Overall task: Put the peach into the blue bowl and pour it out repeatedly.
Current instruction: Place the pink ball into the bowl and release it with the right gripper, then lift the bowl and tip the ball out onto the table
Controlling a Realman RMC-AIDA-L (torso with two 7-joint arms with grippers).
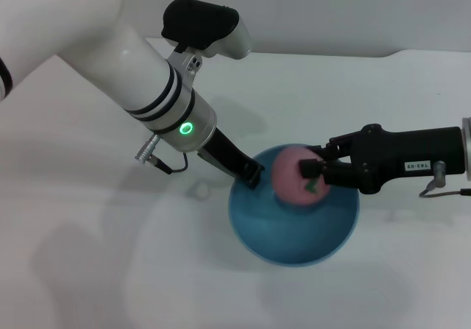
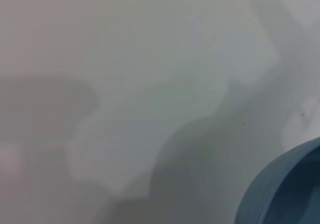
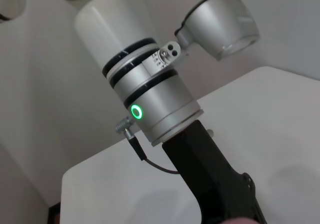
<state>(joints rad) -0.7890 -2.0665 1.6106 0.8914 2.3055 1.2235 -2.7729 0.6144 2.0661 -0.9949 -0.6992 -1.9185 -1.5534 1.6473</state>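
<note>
Two grippers at work: both meet at one bowl on a white table (image 1: pixel 88 270).
Blue bowl: the blue bowl (image 1: pixel 294 237) sits nearest in the head view, placed so that its opening faces up to the camera and its inside shows; a part of its rim and wall also shows in the left wrist view (image 2: pixel 285 189) against the pale table.
Peach: the peach (image 1: pixel 294 176) is at the far rim of the bowl, pink and round, with a small green stem mark on the side facing the right gripper; whether it rests in the bowl or is held just above it cannot be told.
Right gripper: the right gripper (image 1: pixel 315 170) reaches in from the right, its black fingers (image 1: pixel 310 167) against the peach on its right side and opening.
Left gripper: the left gripper (image 1: pixel 250 173) comes down from the upper left and its black tip meets the bowl's left rim; it appears closed on that rim, holding the bowl.
Left arm: the white forearm with black bands carries a lit green ring (image 1: pixel 186 129), also seen in the right wrist view (image 3: pixel 136 112) above the black gripper body (image 3: pixel 210 174).
Far edge: the table's back edge (image 1: pixel 412 53) lies beyond both arms.
</note>
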